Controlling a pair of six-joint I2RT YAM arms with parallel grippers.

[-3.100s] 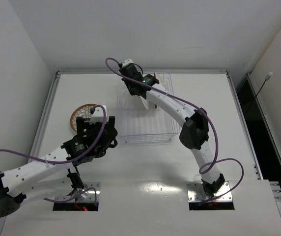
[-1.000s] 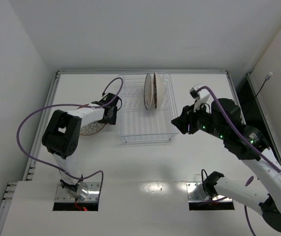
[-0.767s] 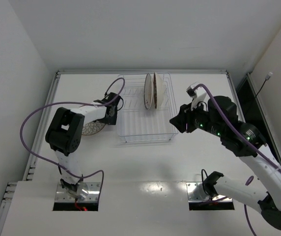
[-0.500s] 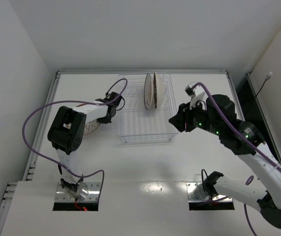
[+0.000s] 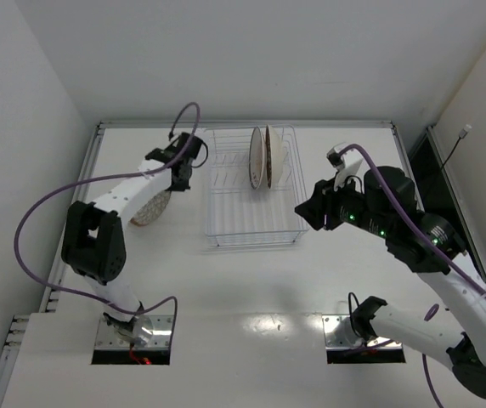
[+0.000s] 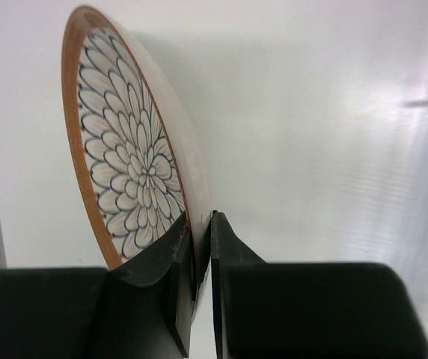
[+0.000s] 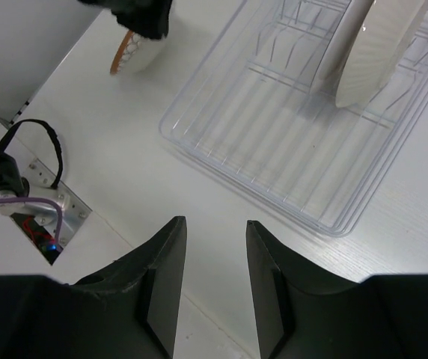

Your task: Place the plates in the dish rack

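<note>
My left gripper [image 6: 201,232] is shut on the rim of a brown-rimmed plate [image 6: 128,168] with a white petal-patterned face. The plate stands tilted on edge over the white table. From above, this plate [image 5: 148,208] lies left of the dish rack [image 5: 251,225], with the left gripper [image 5: 178,181] at its far right edge. Two plates [image 5: 264,156] stand upright in the far end of the rack [image 7: 274,142]. My right gripper [image 7: 215,232] hangs open and empty above the table near the rack's right front corner, and appears in the top view as the right gripper [image 5: 301,212].
The table's raised rails [image 5: 81,195] run along the left and far edges. Purple cables [image 5: 64,195] loop around both arms. A cut-out with wires [image 7: 27,202] sits near the left arm's base.
The left gripper has shut on the plate's rim, and its wrist has swung toward the far side, tilting the plate up. The right arm has risen and moved away to the right.
</note>
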